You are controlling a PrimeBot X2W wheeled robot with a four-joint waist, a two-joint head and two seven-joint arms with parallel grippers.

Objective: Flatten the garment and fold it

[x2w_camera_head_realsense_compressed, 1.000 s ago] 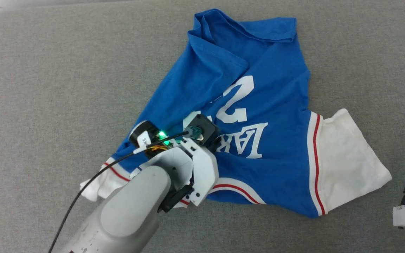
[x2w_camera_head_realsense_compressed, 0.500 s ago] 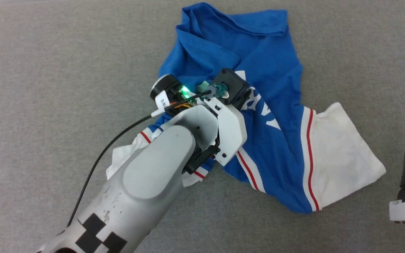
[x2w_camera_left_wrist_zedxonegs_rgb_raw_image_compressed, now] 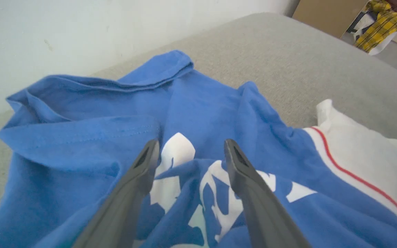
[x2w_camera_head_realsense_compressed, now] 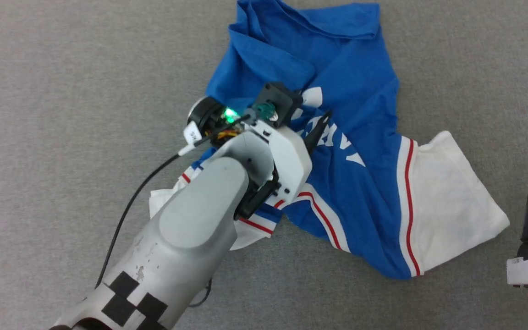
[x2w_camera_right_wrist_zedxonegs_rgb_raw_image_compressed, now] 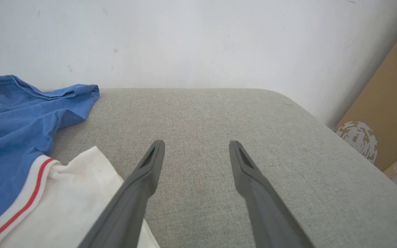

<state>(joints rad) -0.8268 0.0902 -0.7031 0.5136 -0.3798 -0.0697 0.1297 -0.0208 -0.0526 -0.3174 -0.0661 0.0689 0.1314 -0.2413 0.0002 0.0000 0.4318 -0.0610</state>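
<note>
Left gripper [x2w_camera_left_wrist_zedxonegs_rgb_raw_image_compressed: 191, 143] spread above garment [x2w_camera_head_realsense_compressed: 360, 91]; far hem [x2w_camera_right_wrist_zedxonegs_rgb_raw_image_compressed: 78, 90] perhaps reaches cushion edge [x2w_camera_right_wrist_zedxonegs_rgb_raw_image_compressed: 184, 89].

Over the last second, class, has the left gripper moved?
Yes. Judged against the spread white sleeve, which barely shifted, the left gripper moved up the head view, away from the robot.

Left forearm [x2w_camera_head_realsense_compressed: 190, 238], pale grey with black squares toward its near end, reaches from the near left diagonally toward the far centre. Left wrist [x2w_camera_head_realsense_compressed: 287, 156] (white housing, green lamp lit) is tipped downward. Left gripper [x2w_camera_left_wrist_zedxonegs_rgb_raw_image_compressed: 190, 144]: both dark fingers spread wide, tips pointing away and down. Right gripper [x2w_camera_right_wrist_zedxonegs_rgb_raw_image_compressed: 196, 144]: at the near right edge, fingers likewise spread wide, pointing far, holding nothing.
</note>
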